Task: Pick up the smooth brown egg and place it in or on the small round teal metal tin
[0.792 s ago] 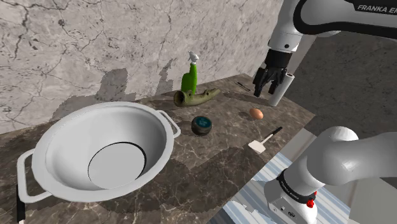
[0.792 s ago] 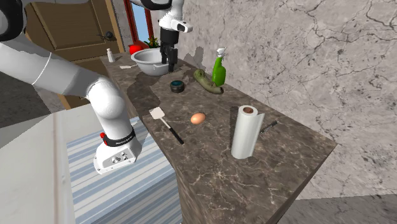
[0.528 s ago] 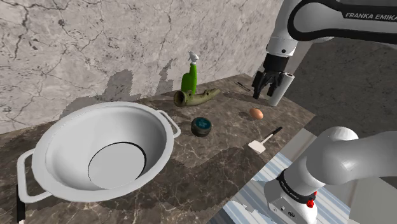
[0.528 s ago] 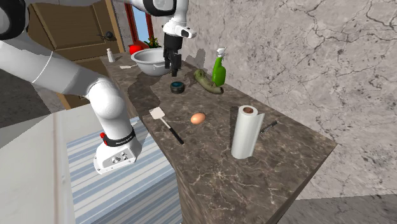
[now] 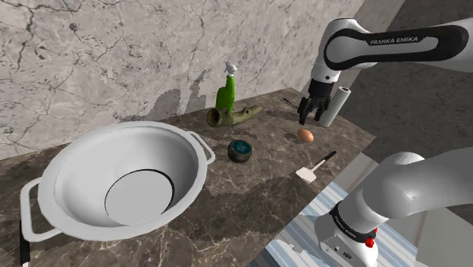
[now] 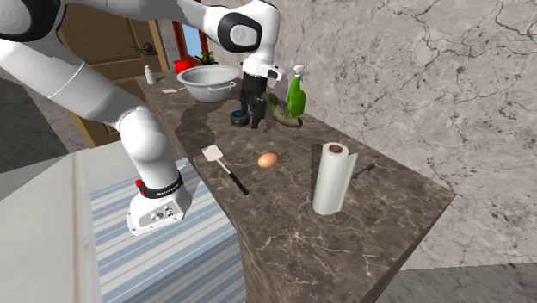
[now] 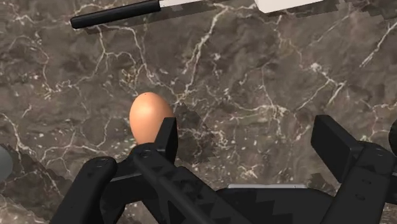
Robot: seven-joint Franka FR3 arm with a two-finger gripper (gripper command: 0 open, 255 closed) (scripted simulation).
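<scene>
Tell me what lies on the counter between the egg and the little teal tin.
Nothing. In the shoulder view the counter between the egg and the tin is bare dark marble.

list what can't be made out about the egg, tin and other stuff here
- Egg: wrist view, its lower end is hidden behind a finger of the open gripper.
- Teal tin: second exterior view, partly behind the gripper.
- Spatula: wrist view, blade cut off by the edge.
- Thin dark item near the paper roll: shoulder view, too small to identify.
</scene>
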